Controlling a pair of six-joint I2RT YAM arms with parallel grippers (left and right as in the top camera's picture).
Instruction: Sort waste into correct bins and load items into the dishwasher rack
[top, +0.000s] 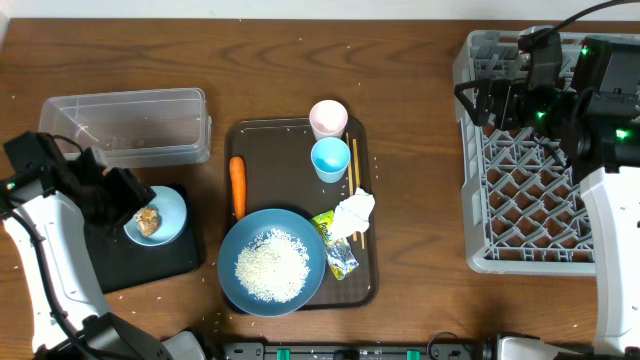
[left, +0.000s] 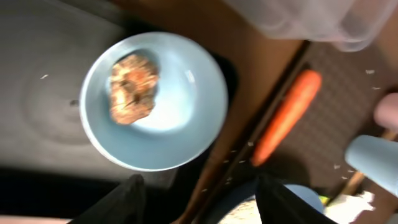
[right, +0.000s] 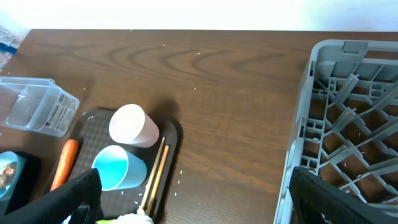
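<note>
A small pale-blue bowl (top: 170, 207) holding a brown food lump (top: 148, 221) sits on the black tray (top: 150, 262). My left gripper (top: 112, 196) is open and empty just left of the bowl; in the left wrist view the bowl (left: 180, 112) and lump (left: 132, 87) lie beyond the open fingers (left: 199, 202). The brown serving tray (top: 290, 135) holds a carrot (top: 237, 187), a blue plate (top: 235, 240) of rice (top: 270, 263), a pink cup (top: 328, 118), a light-blue cup (top: 331, 159), chopsticks (top: 354, 180), a napkin (top: 353, 213) and a wrapper (top: 337, 250). My right gripper (top: 480, 100) is open over the grey rack's (top: 530, 190) far left corner.
The clear tub (top: 125, 125) stands behind the black tray. Rice grains are scattered on the wooden table around the serving tray. The right wrist view shows the pink cup (right: 132, 126), light-blue cup (right: 118, 168), chopsticks (right: 155, 171) and rack wall (right: 305, 143).
</note>
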